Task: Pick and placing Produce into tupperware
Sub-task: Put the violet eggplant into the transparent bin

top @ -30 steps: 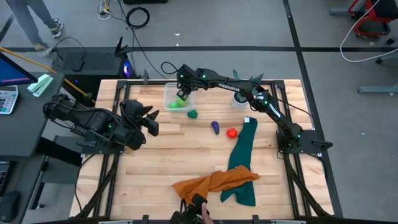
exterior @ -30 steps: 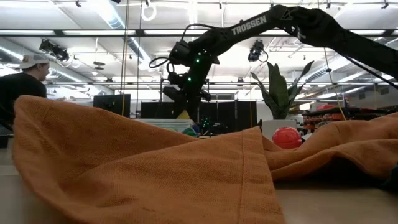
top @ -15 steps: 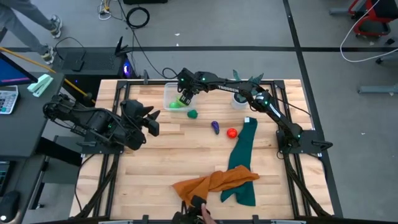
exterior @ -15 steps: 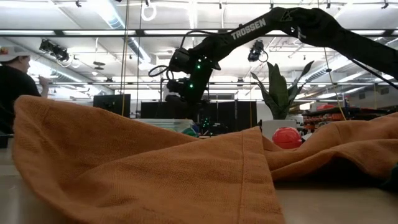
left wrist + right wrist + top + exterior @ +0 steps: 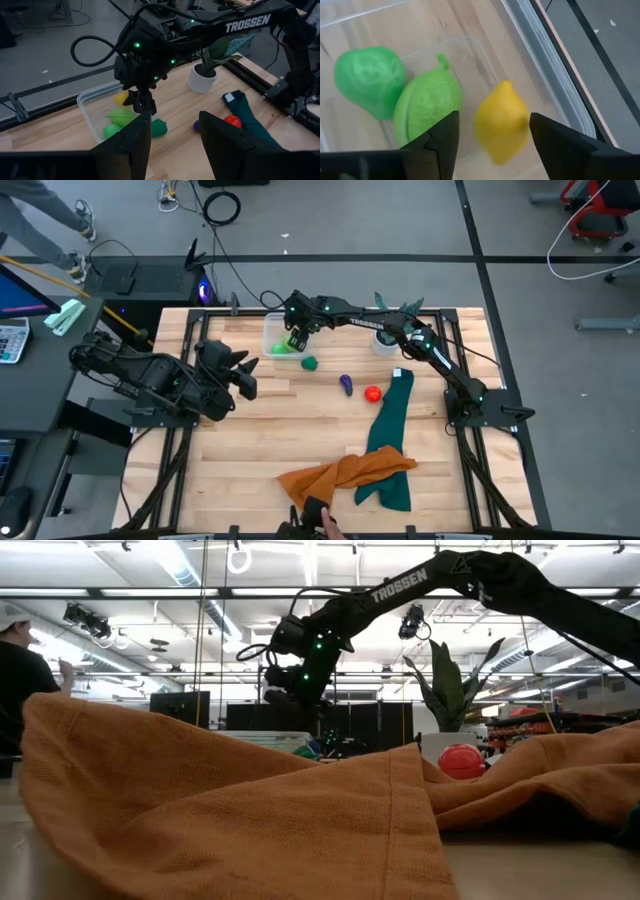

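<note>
Resting at the left side of the table [image 5: 250, 440], the left gripper [image 5: 243, 375] waits with its fingers spread apart and nothing between them. To the right of it, at the far side of the table, stands the tupperware [image 5: 274, 330], a clear square container. Inside it lie two light green pieces [image 5: 367, 80] [image 5: 427, 102] touching each other, and a yellow piece [image 5: 501, 120] just beside them. The right gripper [image 5: 295, 340] hangs over the tupperware with its fingers [image 5: 440, 142] spread, and they hold nothing. The yellow piece shows between them, lower down in the container. Just beside the tupperware, on the wood, lies the dark green piece [image 5: 310, 363]. Further right are the purple piece [image 5: 346, 384] and then the red piece [image 5: 373, 393], near each other. The red one lies just beside a dark green cloth [image 5: 388, 440]. An orange cloth [image 5: 340, 473] lies at the near edge, touching the green one. A white pot with a plant [image 5: 384, 340] stands at the far right side.
</note>
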{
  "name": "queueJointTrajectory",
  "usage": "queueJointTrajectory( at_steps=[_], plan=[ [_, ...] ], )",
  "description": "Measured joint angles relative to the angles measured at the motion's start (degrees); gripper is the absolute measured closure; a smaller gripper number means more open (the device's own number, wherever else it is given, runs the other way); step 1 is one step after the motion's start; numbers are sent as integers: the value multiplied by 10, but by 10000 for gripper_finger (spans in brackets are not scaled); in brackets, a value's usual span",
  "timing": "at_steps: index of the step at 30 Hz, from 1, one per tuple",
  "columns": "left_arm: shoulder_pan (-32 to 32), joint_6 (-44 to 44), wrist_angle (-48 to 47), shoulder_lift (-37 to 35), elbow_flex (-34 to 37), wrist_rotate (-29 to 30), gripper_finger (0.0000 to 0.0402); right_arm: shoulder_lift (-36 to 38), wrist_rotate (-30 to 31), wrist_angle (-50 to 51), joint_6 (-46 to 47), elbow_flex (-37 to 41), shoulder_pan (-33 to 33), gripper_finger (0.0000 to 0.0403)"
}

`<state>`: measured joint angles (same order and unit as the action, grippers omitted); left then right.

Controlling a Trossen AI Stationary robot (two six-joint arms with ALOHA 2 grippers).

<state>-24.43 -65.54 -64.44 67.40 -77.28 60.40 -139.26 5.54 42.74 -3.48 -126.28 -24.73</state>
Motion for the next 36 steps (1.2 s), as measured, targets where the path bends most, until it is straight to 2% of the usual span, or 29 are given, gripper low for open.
queueJointTrajectory(
  at_steps=[10, 16, 27, 36],
  plan=[
    [0, 7, -1, 0, 0, 0, 230, 0, 4, 21, 2, -18, 4, 201],
    [0, 9, -13, 0, 0, 0, 230, 0, 19, 117, 10, -78, 19, 201],
    [0, 16, -46, 0, 0, -13, 230, 95, 48, 266, 107, -73, 67, 201],
    [0, 37, -46, 0, 0, -22, 230, 152, 81, 371, 225, -73, 102, 201]
  ],
)
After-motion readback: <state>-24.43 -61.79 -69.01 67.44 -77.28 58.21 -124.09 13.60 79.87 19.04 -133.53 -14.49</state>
